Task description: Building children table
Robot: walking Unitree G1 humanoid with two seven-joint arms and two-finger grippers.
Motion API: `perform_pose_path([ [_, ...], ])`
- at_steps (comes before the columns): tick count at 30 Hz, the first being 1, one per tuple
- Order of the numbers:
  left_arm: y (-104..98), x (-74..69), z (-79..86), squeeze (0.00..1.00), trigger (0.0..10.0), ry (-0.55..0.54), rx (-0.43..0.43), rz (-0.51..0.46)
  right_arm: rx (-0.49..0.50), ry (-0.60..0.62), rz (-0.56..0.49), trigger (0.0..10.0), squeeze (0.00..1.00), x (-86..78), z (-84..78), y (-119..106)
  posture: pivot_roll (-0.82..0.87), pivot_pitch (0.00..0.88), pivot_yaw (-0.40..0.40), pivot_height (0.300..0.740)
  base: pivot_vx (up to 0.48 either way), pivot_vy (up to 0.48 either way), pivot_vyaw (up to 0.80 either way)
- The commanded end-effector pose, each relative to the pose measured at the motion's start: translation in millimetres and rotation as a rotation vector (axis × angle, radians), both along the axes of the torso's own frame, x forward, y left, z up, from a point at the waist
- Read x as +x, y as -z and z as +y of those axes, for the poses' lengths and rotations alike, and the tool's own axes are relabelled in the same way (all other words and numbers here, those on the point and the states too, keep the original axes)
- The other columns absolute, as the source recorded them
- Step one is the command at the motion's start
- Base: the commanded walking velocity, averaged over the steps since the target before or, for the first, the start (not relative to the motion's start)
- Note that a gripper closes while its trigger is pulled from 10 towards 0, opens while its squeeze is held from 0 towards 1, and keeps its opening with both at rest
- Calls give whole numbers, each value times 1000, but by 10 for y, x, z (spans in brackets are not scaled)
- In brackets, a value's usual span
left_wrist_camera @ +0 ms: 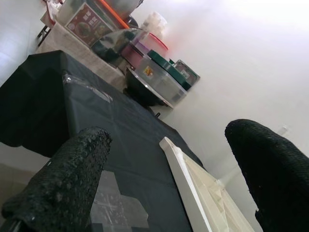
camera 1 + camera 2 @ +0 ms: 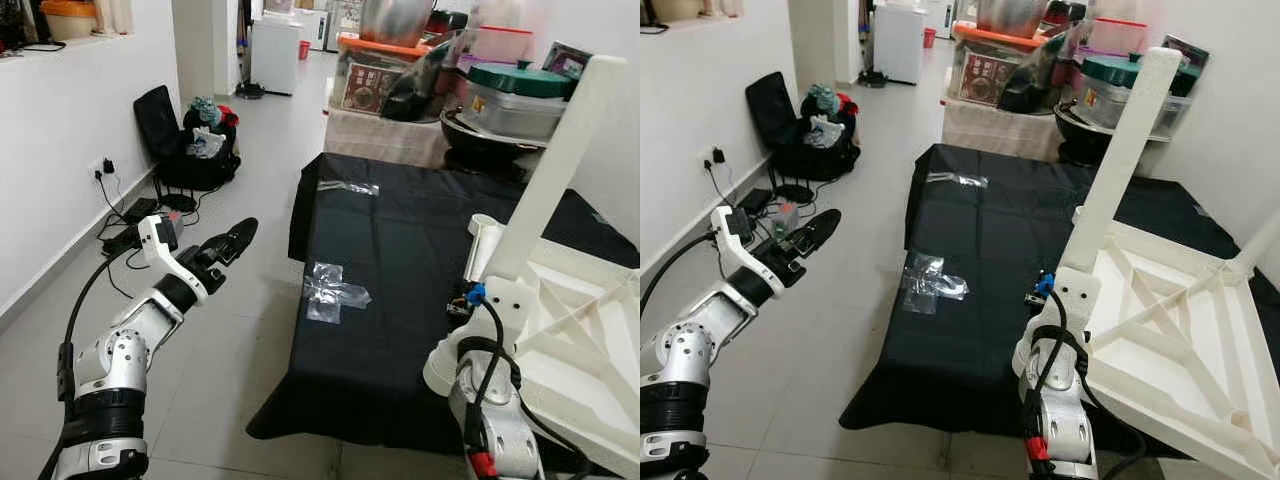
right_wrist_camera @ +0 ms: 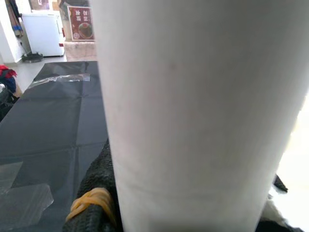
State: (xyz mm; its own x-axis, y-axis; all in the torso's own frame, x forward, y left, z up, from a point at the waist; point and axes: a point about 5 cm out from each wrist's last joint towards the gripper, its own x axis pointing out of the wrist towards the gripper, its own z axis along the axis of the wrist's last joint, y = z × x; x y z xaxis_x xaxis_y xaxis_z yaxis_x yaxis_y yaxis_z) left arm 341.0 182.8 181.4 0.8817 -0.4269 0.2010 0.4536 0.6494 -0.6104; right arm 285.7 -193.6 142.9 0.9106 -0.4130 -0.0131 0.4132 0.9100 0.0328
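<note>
Seemingly upright, white table leg (image 2: pixel 556 160)

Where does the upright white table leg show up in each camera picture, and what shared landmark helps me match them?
Left eye: table leg rises at the right, from the upturned tabletop.
Right eye: leg right of centre.
Left wrist: the leg cannot be picked out; the tabletop's white edge lies between the claw's fingers.
Right wrist: leg close up, held in the right claw.
Shared landmark: black sheet with clear tape.
</note>
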Motion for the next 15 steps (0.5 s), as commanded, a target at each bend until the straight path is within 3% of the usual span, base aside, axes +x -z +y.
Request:
perform_pose_path([
  [1, -26, 27, -19, 0, 10000, 10, 15, -6, -1, 64, 112, 10000, 0, -88, -173, 232, 45, 0, -86, 740, 0, 0, 0],
  [11, -24, 43, -21, 0, 10000, 14, 19, -5, 9, 86, 108, 10000, 0, -88, -262, 228, 41, 0, -82, 740, 0, 0, 0],
  [15, -19, 48, -26, 0, 10000, 16, 21, -5, 57, 103, 118, 10000, 0, -72, -301, 254, 43, 0, -81, 740, 0, 0, 0],
])
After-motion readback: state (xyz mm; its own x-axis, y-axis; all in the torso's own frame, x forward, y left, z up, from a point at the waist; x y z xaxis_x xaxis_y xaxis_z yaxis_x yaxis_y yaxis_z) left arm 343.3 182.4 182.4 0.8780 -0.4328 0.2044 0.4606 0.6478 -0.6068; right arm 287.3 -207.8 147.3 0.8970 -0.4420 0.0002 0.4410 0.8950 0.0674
